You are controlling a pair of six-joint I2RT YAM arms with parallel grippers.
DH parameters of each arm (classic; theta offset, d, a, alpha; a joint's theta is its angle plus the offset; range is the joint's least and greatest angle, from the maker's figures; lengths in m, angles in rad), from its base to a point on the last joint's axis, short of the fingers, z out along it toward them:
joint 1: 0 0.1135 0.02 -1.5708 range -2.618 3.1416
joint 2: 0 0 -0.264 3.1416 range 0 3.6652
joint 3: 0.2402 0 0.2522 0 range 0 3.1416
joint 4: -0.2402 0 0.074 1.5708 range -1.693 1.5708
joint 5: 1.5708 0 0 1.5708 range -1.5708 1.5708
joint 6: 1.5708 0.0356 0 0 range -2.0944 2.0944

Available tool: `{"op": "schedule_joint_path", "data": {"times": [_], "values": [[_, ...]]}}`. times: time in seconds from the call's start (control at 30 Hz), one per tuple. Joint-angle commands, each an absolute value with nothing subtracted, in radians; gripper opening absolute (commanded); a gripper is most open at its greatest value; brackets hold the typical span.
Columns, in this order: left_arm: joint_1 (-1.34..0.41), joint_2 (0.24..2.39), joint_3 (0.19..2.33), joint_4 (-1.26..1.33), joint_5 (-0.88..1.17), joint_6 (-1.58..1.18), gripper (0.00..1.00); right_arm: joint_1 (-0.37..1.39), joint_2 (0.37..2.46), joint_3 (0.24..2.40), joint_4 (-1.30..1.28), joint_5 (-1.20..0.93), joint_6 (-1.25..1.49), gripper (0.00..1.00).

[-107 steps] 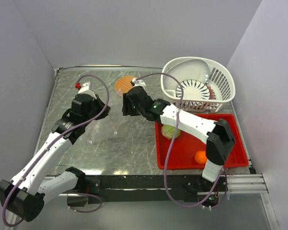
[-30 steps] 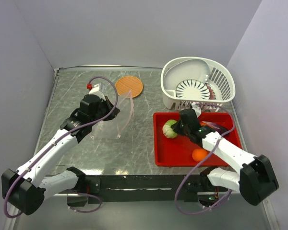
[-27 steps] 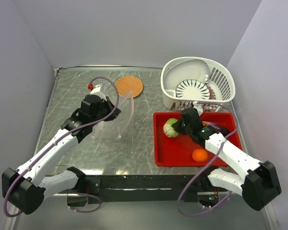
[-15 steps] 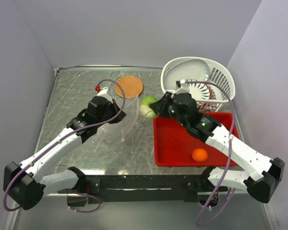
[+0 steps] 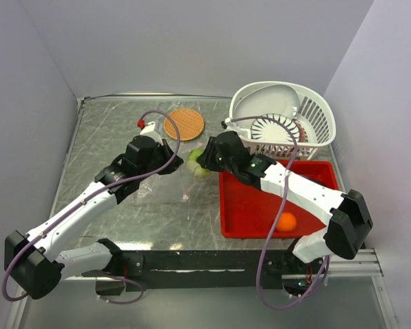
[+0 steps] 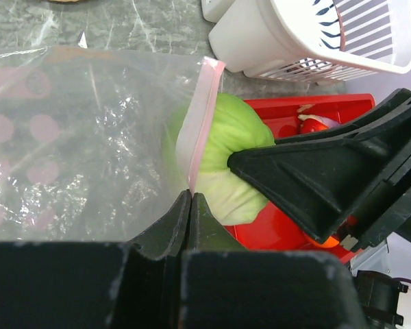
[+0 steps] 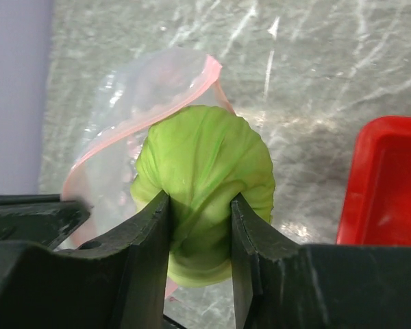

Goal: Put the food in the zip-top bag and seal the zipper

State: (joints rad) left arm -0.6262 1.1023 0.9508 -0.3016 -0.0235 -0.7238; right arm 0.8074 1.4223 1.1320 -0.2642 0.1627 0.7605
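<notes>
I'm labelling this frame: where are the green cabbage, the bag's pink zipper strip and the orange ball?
green cabbage (image 7: 205, 161): right wrist view, middle of its rounded top.
zipper strip (image 6: 199, 123): left wrist view, halfway along the pink strip.
orange ball (image 5: 285, 222): top view, its centre.

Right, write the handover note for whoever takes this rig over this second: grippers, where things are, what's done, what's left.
Left gripper: shut on the pinkish zipper strip of the clear floppy zip-top bag, pinching its mouth edge.
Right gripper: shut on the pale green cabbage-like ball, which is at the bag's mouth and not released.
Small orange ball: lying in the red plastic tray.
Done: nothing fully bagged.
Left: push the cabbage in and release it, probably fetch the orange ball next, then seal the zipper.
</notes>
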Motion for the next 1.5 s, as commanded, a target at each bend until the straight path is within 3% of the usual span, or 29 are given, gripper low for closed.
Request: {"op": "schedule_joint_path", "data": {"times": [0.0, 0.4, 0.5, 0.6, 0.63, 0.83, 0.93, 1.27, 1.47], "values": [[-0.634, 1.086, 0.991, -0.265, -0.009, -0.739, 0.01, 0.847, 1.422, 1.247, -0.307, 0.247, 0.723, 0.04], [-0.655, 1.086, 0.997, -0.209, -0.009, -0.761, 0.01, 0.907, 1.551, 1.341, -0.440, 0.324, 0.698, 0.09], [-0.660, 1.080, 0.989, -0.186, -0.008, -0.769, 0.01, 0.907, 1.560, 1.354, -0.446, 0.310, 0.698, 0.21], [-0.661, 1.083, 0.980, -0.169, -0.008, -0.779, 0.01, 0.907, 1.548, 1.364, -0.436, 0.275, 0.693, 0.40], [-0.663, 1.086, 0.976, -0.167, -0.008, -0.781, 0.01, 0.908, 1.537, 1.365, -0.427, 0.273, 0.693, 0.52], [-0.663, 1.062, 0.963, -0.156, -0.031, -0.810, 0.01, 0.907, 1.540, 1.382, -0.449, 0.265, 0.684, 0.89], [-0.661, 1.057, 0.968, -0.167, -0.051, -0.816, 0.01, 0.907, 1.526, 1.379, -0.454, 0.268, 0.686, 0.98], [-0.663, 1.065, 0.972, -0.187, -0.092, -0.827, 0.01, 0.902, 1.378, 1.390, -0.563, 0.398, 0.696, 1.00], [-0.661, 1.057, 0.994, -0.232, -0.091, -0.789, 0.01, 0.824, 1.238, 1.293, -0.882, 0.583, 0.926, 1.00]]}}
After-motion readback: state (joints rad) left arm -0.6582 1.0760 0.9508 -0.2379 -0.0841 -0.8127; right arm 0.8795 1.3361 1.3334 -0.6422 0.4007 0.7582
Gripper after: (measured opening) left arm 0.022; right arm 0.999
